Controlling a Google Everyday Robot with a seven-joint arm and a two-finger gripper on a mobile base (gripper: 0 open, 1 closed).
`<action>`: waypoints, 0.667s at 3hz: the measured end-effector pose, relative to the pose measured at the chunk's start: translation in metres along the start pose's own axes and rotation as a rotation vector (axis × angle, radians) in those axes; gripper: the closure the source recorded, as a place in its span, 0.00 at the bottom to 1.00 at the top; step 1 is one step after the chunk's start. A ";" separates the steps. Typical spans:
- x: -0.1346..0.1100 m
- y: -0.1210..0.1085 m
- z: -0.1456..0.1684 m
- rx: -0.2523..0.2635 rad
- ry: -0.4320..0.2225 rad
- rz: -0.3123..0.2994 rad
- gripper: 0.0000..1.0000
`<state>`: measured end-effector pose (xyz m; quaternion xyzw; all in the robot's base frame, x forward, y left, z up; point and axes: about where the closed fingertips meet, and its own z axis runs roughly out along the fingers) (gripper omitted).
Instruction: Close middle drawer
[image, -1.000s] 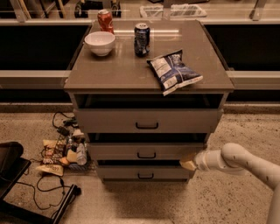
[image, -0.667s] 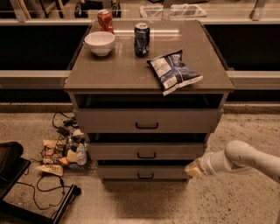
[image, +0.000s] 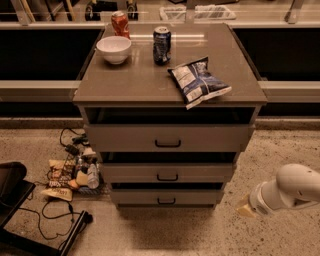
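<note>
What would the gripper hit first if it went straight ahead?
The gripper, low right of the cabinet, points down and slightly left: probably the floor by the bottom drawer, though depth is unclear.

The tool (image: 246, 206) hangs low, right of the cabinet (image: 150, 82), apart from the middle drawer (image: 167, 172).

We read no text anywhere: print on the chip bag (image: 199, 80), the blue can (image: 161, 45), the red can (image: 120, 23) and the floor packets (image: 62, 180) at lower left is not legible to us, and the gripper (image: 246, 206) sits lower right, apart from the cabinet (image: 140, 82).
</note>
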<state>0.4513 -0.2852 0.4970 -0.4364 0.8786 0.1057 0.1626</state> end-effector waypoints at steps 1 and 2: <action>0.008 0.008 -0.049 0.131 0.075 0.006 1.00; 0.004 0.008 -0.096 0.299 0.067 0.013 1.00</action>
